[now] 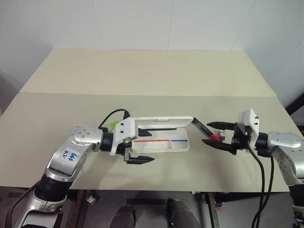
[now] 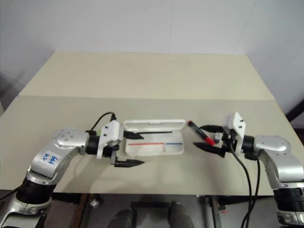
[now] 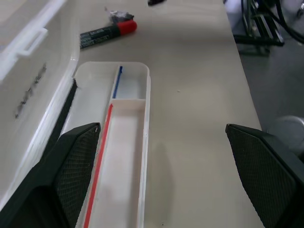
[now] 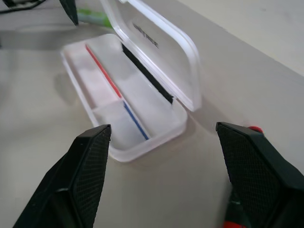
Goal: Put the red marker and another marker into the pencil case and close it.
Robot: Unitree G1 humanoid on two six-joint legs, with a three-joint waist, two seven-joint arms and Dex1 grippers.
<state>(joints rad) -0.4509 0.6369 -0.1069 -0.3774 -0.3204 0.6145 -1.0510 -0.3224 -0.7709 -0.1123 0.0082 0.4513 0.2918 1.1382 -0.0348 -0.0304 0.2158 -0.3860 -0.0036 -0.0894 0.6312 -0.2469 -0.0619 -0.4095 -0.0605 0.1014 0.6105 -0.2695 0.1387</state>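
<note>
The tabletop (image 1: 142, 76) stretches out under both my arms. The pencil case (image 1: 160, 145) lies open between them, its lid tilted up behind it. My left claw (image 1: 141, 146) reaches rightward, released, its fingers straddling the case's left end. My right claw (image 1: 220, 135) points leftward, released, bracketing the red marker (image 1: 205, 130) on the tabletop. The green highlighter (image 1: 113, 126) peeks out behind my left wrist.

Silver rounded arm shells, black joints, and a white wrist block behind each black two-fingered tool (image 1: 139, 145); blue scribble on the left forearm, black cables looping off both wrists.
</note>
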